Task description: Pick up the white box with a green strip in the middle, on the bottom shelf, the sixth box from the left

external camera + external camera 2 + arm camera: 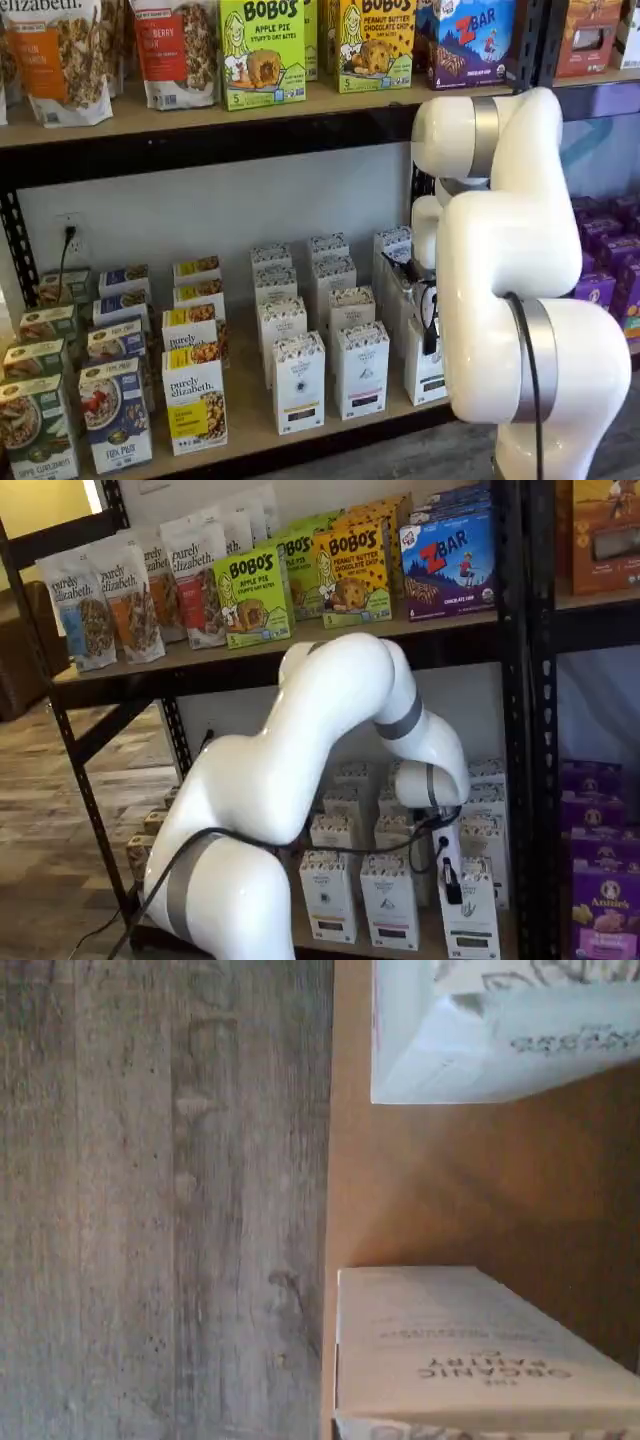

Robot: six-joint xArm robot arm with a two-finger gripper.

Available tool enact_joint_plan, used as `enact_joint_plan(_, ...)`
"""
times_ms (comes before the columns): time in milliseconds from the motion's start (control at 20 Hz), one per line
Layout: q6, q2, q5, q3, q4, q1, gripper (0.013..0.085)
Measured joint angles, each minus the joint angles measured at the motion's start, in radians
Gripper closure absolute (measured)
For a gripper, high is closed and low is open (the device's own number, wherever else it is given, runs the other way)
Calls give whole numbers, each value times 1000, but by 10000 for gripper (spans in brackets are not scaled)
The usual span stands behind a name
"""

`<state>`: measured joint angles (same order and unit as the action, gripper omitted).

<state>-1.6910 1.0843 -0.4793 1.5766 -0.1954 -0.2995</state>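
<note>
The white box (424, 372) stands at the right end of the front row on the bottom shelf (247, 425), partly behind my arm. It also shows in a shelf view (472, 915), with a plant emblem mid-front and a dark band low down. My gripper (451, 882) hangs right at the box's top front. One black finger lies over the front face in both shelf views, and the other finger is hidden. It also shows in a shelf view (430, 325). In the wrist view a white carton (500, 1035) sits close to the camera over the tan shelf board (450, 1180).
Two more white cartons (298, 385) (362, 372) stand left of the box, with further rows behind them. A "purely elizabeth" box (195, 405) stands further left. A black upright (515, 730) rises close on the right. The wrist view shows another carton (470, 1350) and the wood floor (160, 1200).
</note>
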Motion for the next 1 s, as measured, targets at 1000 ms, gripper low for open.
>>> enact_joint_plan(1000, 209, -339, 124, -476, -148, 62, 570)
